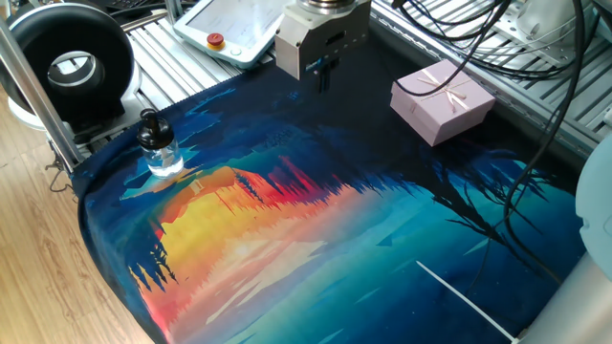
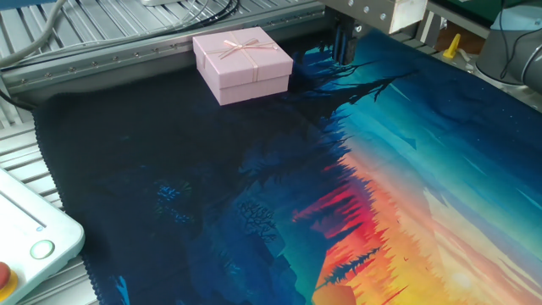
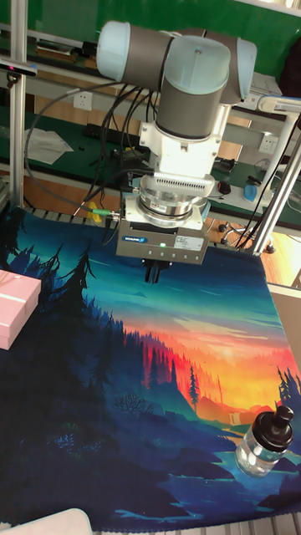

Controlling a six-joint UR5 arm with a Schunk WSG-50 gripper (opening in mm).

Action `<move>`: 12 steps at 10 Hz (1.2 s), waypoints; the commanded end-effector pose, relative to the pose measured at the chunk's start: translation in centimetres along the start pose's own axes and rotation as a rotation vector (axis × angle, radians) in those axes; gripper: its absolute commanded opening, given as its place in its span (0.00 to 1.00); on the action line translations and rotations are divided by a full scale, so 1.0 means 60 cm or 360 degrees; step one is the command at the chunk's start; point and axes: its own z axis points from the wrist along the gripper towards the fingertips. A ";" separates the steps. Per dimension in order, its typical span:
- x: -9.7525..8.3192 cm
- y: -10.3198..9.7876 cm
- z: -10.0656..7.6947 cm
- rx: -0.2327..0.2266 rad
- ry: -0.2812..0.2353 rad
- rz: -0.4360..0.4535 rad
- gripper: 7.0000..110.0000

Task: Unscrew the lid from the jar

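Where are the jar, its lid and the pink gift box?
jar (image 1: 163, 158): one fixed view, clear glass body.
lid (image 1: 149, 125): one fixed view, black cap's side.
pink gift box (image 2: 244, 59): the other fixed view, top face by the bow.

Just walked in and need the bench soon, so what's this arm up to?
Nothing is being handled yet. The gripper hangs above the far side of the printed mat, fingers together and holding nothing. The jar stands upright near the mat's corner, well away from the gripper, with the lid still on it. A pink gift box sits untouched on the mat.
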 end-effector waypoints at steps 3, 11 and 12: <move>-0.005 0.000 -0.002 0.0000 -0.0018 -0.0178 0.00; -0.010 -0.006 -0.001 0.0038 -0.0036 -0.0411 0.00; -0.010 -0.006 -0.001 0.0040 -0.0036 -0.0426 0.00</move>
